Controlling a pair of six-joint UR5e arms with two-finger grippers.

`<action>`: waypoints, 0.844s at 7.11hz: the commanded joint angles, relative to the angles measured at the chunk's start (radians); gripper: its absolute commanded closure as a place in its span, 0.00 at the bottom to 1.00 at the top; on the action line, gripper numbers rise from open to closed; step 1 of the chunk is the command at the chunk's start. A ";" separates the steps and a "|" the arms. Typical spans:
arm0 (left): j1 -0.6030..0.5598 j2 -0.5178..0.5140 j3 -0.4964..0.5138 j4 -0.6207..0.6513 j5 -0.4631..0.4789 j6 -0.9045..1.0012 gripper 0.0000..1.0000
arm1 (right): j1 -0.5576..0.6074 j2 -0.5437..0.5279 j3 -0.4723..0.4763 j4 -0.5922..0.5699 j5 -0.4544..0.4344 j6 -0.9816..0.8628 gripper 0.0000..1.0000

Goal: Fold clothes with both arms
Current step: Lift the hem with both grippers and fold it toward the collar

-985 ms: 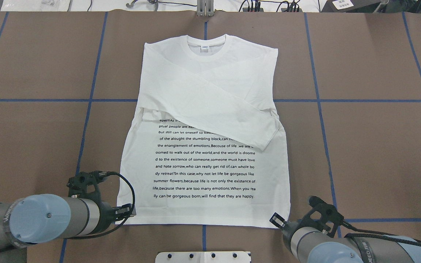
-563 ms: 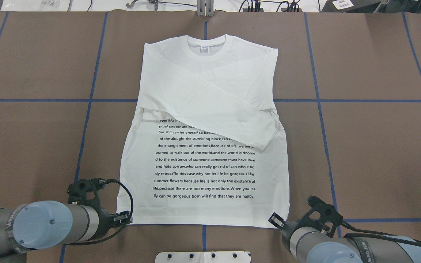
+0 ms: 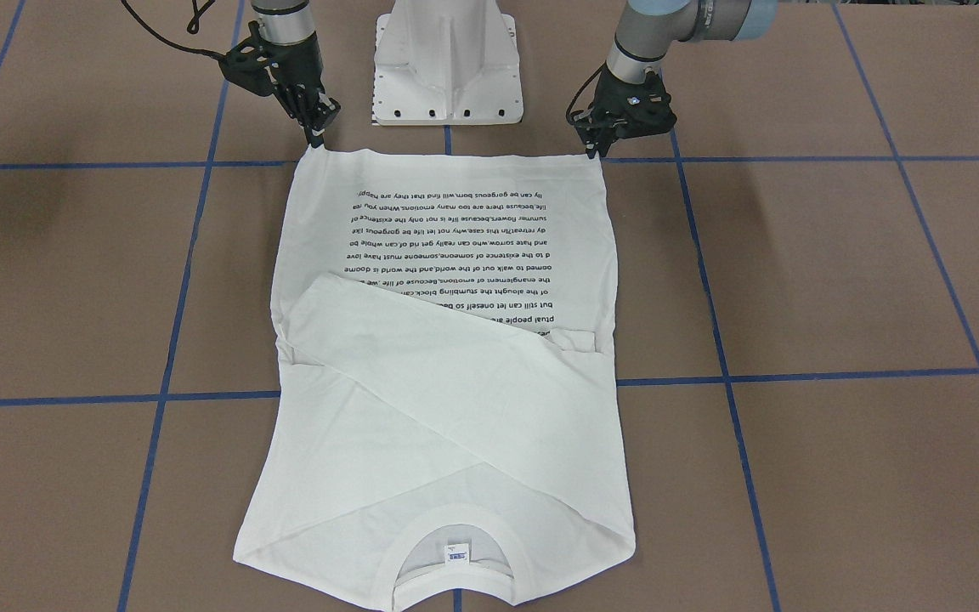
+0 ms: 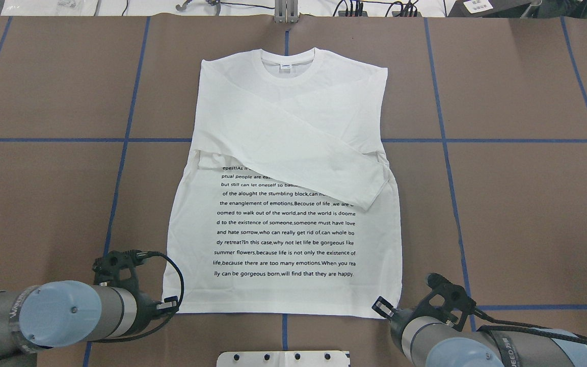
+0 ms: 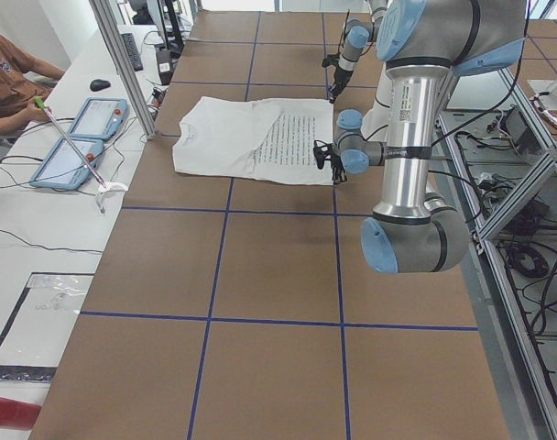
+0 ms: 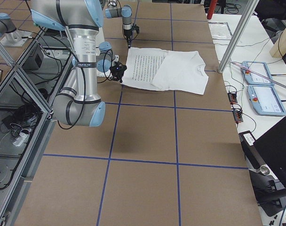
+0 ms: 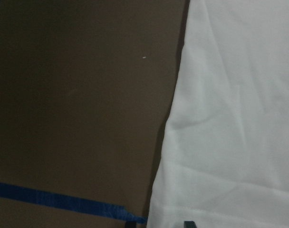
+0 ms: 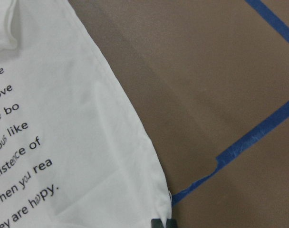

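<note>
The white long-sleeved shirt (image 4: 283, 229) lies flat, print up, with its collar (image 4: 287, 61) at the far side and both sleeves crossed over the chest. My left gripper (image 4: 168, 305) is low at the hem's near-left corner. In the left wrist view its two fingertips stand apart, with the shirt's corner (image 7: 220, 142) between them. My right gripper (image 4: 382, 308) is at the hem's near-right corner. In the right wrist view its fingertips are pinched together on that corner (image 8: 156, 211). In the front-facing view both the left gripper (image 3: 596, 151) and the right gripper (image 3: 317, 140) touch the hem.
The brown table (image 4: 528, 204) carries blue tape lines. The white pedestal base (image 3: 447, 68) stands just behind the hem, between the arms. A person sits at a side desk with tablets (image 5: 86, 133) beyond the collar end. Cables and clutter line the far edge.
My left gripper has drawn back a little toward the robot, from over the hem to its corner. The right gripper has shifted slightly. The shirt lies about as before.
</note>
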 commanded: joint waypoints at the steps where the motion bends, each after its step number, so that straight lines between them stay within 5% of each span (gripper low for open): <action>1: -0.001 0.000 -0.013 -0.003 -0.003 -0.004 1.00 | -0.001 0.002 -0.001 0.000 0.002 -0.002 1.00; 6: 0.006 0.009 -0.253 0.095 -0.125 -0.094 1.00 | -0.016 -0.008 0.109 -0.003 0.043 -0.008 1.00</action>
